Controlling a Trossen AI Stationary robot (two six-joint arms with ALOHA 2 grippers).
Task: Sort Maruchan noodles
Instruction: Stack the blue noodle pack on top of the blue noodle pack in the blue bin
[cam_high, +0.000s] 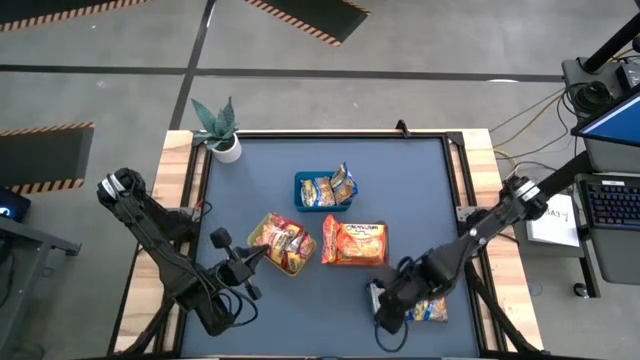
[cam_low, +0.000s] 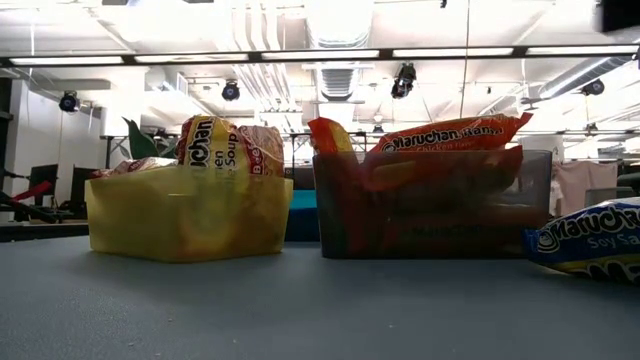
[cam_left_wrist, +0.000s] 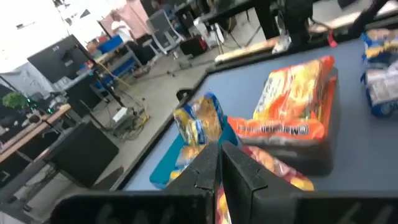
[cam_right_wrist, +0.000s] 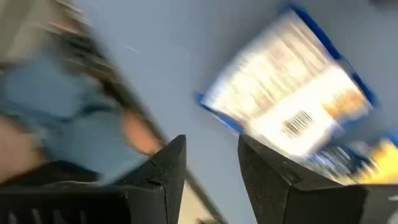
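Risk: slippage is our main worry; the crinkly blue-and-yellow plastic noodle packets (cam_high: 428, 308) lie flat on the dark blue table mat (cam_high: 420, 180), and the right gripper (cam_high: 385, 305) could push one along the mat instead of getting under an edge.
Cause: we judge the film slick and springy, so a shallow pinch may catch only a corner, or catch two packets at once, since they seem to overlap.
Second risk: the blue square tray (cam_high: 322, 191) at 12 o'clock of the mat's centre already has packets standing up out of it, so another dropped in could tip out.
Right gripper: at 5 o'clock on the mat, just beside the loose packets, fingers spread with nothing between them.
Left gripper (cam_high: 247, 262): at 8 o'clock, near the yellow-green square tray (cam_high: 282, 243), fingers pressed together, empty.
Packets' look: glossy, flat, rectangular; a barcode shows on one (cam_right_wrist: 292, 102) in the right wrist view.
Sorted so far: orange packets (cam_high: 353, 240) fill the dark tray at centre; red-orange ones (cam_low: 228, 145) sit in the yellow-green tray.
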